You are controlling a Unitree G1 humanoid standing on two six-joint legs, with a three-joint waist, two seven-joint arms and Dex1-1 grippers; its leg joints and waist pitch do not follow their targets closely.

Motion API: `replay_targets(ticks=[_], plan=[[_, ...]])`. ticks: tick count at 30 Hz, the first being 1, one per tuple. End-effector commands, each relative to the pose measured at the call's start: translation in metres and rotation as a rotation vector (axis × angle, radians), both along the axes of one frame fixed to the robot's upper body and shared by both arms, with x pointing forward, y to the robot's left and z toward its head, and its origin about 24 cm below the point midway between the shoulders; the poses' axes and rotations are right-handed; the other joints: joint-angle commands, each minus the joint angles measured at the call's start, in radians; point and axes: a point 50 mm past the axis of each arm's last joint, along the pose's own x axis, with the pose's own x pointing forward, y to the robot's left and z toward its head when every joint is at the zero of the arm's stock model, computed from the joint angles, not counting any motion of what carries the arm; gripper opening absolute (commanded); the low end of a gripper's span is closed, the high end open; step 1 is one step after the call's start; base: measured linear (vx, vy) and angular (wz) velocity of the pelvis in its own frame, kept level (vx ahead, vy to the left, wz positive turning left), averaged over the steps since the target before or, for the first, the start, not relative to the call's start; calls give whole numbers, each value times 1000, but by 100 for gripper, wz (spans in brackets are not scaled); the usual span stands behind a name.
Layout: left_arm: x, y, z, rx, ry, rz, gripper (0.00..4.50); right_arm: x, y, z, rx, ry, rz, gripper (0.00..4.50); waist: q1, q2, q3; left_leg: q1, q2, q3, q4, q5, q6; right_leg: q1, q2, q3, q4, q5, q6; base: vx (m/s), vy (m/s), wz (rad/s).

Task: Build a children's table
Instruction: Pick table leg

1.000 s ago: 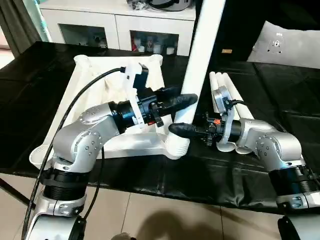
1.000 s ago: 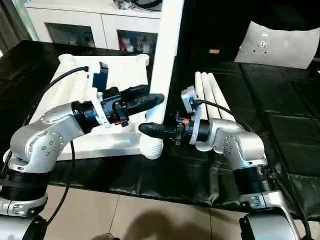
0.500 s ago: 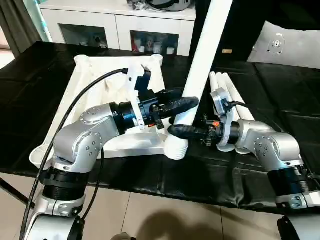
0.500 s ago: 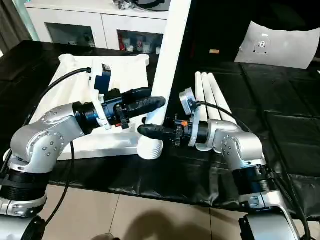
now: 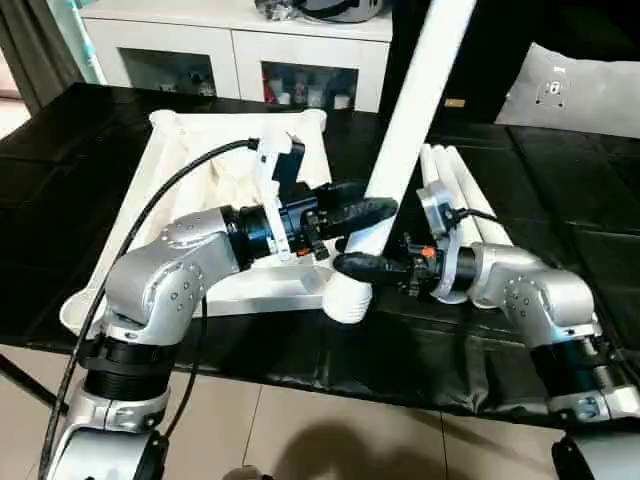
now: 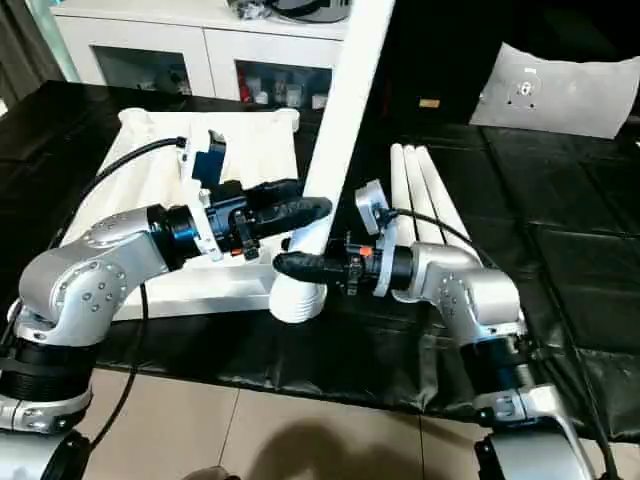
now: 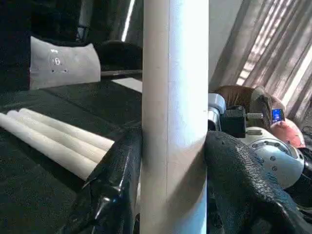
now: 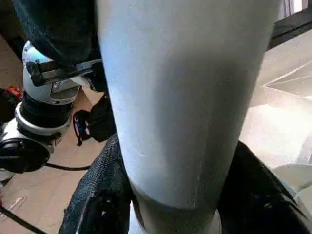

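Observation:
The white table top [image 5: 190, 150] lies underside up on the left of the black-covered table. One long white leg [image 5: 405, 120] is held in the air close to its near right corner, leaning to the right. My left gripper [image 5: 368, 211] is shut on the leg's lower part, and my right gripper [image 5: 350, 265] is shut on it just below, close above its ribbed end. The left wrist view has the leg [image 7: 173, 97] pinched between black fingers [image 7: 114, 180]. Seen from the right wrist, the leg [image 8: 185, 97] is likewise pinched between fingers [image 8: 100, 200]. Three loose legs [image 5: 462, 185] lie side by side behind my right forearm.
A white cabinet [image 5: 240, 50] with glass doors stands behind the table. A pale cushion [image 5: 580, 85] rests at the far right. The black cover [image 5: 560, 200] spreads to the right of the loose legs. The table's front edge runs just below my forearms, with tiled floor beneath.
The held leg has tipped further right at its top while its foot shifted slightly left. My right gripper moved a little left with it, still holding.

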Motion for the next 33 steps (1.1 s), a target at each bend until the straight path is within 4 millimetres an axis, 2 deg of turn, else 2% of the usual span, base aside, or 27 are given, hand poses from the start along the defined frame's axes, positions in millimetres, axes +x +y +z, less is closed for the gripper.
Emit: replay_targets(ticks=[1,5,10,14,20,25,27,28,29,30,33], plan=[[-12,-19,10,-10,-43,-129,252,1,1,-5,-41,-3,-49,190,3,-2,-79,16,46,-11,-60,-56,39,61,-75,39,-59,-2,-253,0,0,0],[-16,-25,4,29,-26,-165,252,4,3,-9,-67,-27,-102,190,1,0,-77,16,47,-12,-62,-78,27,59,-74,38,-63,-34,-245,0,0,0],[-11,-28,0,40,-3,-132,252,7,6,-11,-68,-36,-151,189,-2,6,-75,18,47,-13,-66,-117,6,57,-74,38,-72,-90,-231,0,0,0],[-8,-28,0,36,15,-140,252,6,9,-13,-80,-56,-171,188,-2,7,-74,20,47,-13,-69,-134,-7,55,-74,39,-73,-109,-222,0,0,0],[-7,-23,2,-31,39,-148,306,8,7,-13,-77,-71,-205,188,-3,5,-76,17,45,-13,-67,-120,1,58,-74,38,-70,-72,-231,0,0,0],[-10,-15,-3,-93,44,-175,354,7,4,-13,-63,-75,-237,188,-8,4,-75,16,45,-13,-68,-119,11,59,-73,38,-72,-81,-228,0,0,0],[-13,-14,-3,-153,57,-213,365,5,2,-12,-32,-65,-240,188,-11,4,-74,17,46,-13,-69,-126,11,58,-73,39,-73,-89,-227,0,0,0],[-15,-14,-2,-216,76,-237,387,3,1,-10,-8,-55,-240,188,-12,0,-74,15,46,-12,-69,-124,14,59,-74,39,-73,-90,-230,0,0,0],[-15,-14,-1,-237,83,-239,390,3,0,-10,-1,-52,-241,188,-11,1,-74,16,46,-11,-68,-125,14,58,-74,39,-73,-91,-232,0,0,0],[-15,-13,1,-298,103,-242,390,2,0,-9,21,-43,-242,188,-11,-4,-74,17,46,-10,-68,-132,16,58,-74,39,-74,-97,-236,0,0,0],[-16,-13,7,-425,135,-260,391,0,-2,-7,64,-26,-254,188,-7,-4,-72,18,46,-9,-69,-135,13,55,-75,39,-76,-120,-244,0,0,0]])
